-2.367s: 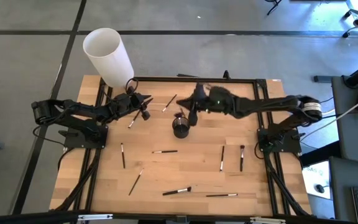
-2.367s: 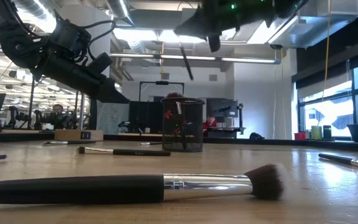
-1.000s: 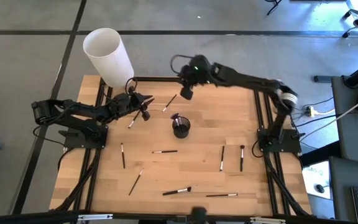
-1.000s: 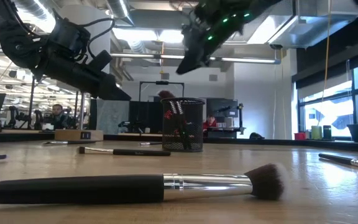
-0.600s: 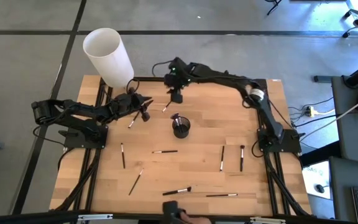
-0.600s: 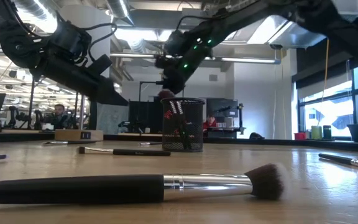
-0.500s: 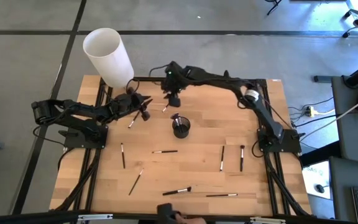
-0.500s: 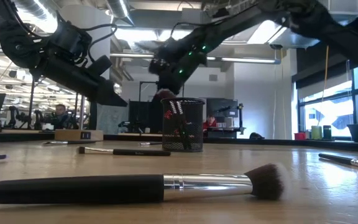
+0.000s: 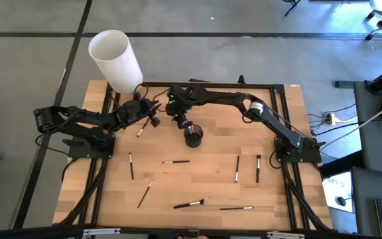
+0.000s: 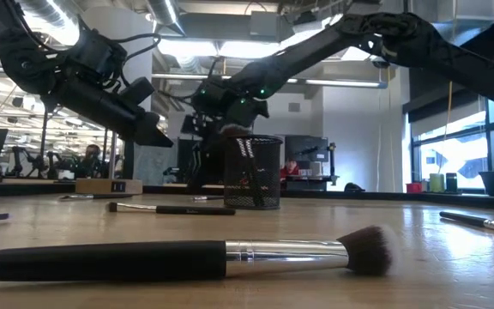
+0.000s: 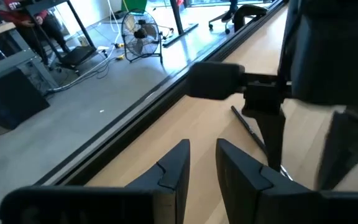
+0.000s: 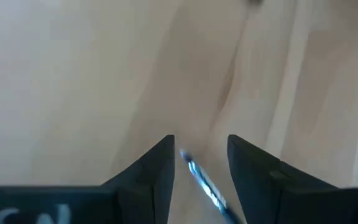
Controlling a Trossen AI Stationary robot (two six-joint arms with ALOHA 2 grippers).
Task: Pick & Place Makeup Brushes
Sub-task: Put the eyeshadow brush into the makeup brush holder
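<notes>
Several makeup brushes lie flat on the wooden table [image 9: 211,186], among them one [image 9: 176,161] near the middle and one [image 9: 141,129] below my left gripper. A black mesh cup [image 9: 193,137] holds at least one brush. My right gripper [image 9: 176,118] reaches down left of the cup. In its wrist view it [image 12: 197,155] is open, one finger on either side of a thin brush [image 12: 205,182] lying on the wood. My left gripper [image 9: 158,107] hovers just to the left, its fingers [image 11: 199,158] a little apart with nothing between them.
A tall white cylinder [image 9: 115,58] stands at the table's far left corner. A black frame rail [image 9: 231,85] runs along the far edge. More brushes lie toward the near edge [image 9: 189,204] and the right [image 9: 258,168]. One thick brush [image 10: 187,257] lies close in the low view.
My right gripper has swung from above the far edge toward the table's left and near side. It has come down beside the cup, over a brush lying on the wood. My left arm has kept still.
</notes>
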